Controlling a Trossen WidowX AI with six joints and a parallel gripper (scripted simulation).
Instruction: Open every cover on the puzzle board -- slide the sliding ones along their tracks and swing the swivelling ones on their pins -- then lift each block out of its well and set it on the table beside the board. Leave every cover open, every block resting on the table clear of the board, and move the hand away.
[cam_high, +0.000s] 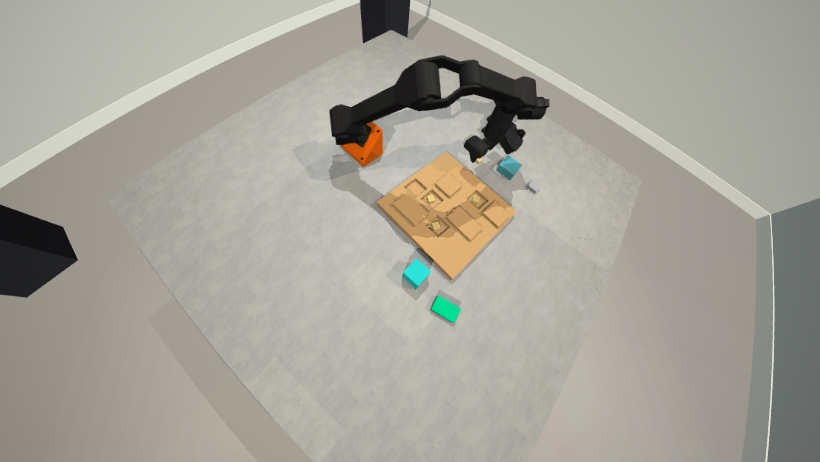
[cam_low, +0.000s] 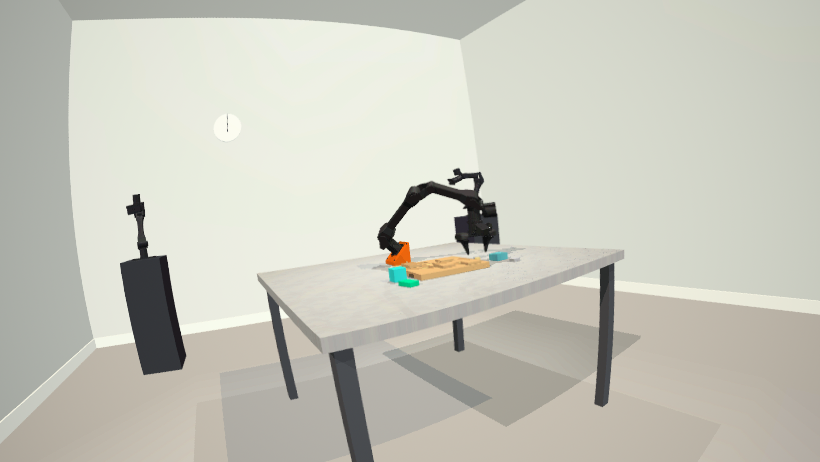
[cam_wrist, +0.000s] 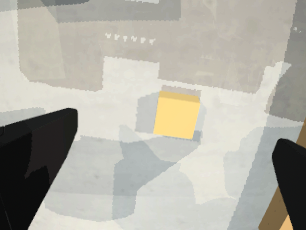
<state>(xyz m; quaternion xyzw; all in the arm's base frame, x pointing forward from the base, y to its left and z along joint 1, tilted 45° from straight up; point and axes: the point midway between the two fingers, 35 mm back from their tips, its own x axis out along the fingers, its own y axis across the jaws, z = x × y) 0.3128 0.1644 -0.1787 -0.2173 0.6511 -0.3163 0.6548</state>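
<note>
The tan puzzle board (cam_high: 453, 258) (cam_low: 444, 269) lies mid-table; its edge also shows in the wrist view (cam_wrist: 280, 228). Several flat covers on it sit beside their wells. Small yellow blocks show in three wells: one (cam_high: 431, 198), a second (cam_high: 476, 199) and a third (cam_high: 437, 226); one well (cam_high: 415, 186) looks empty. My gripper (cam_high: 479, 153) (cam_low: 476, 250) (cam_wrist: 178, 134) is open, low over the table just off the board's far corner. A small yellow block (cam_wrist: 177, 115) (cam_high: 477, 161) rests on the table between the spread fingers, touching neither.
A teal block (cam_high: 508, 167) (cam_low: 498, 256) lies close beyond the gripper, with a small grey block (cam_high: 533, 185) past it. Another teal block (cam_high: 416, 273) (cam_low: 396, 274) and a green block (cam_high: 445, 308) (cam_low: 408, 282) lie off the board's near corner. The arm's orange base (cam_high: 364, 146) stands behind the board.
</note>
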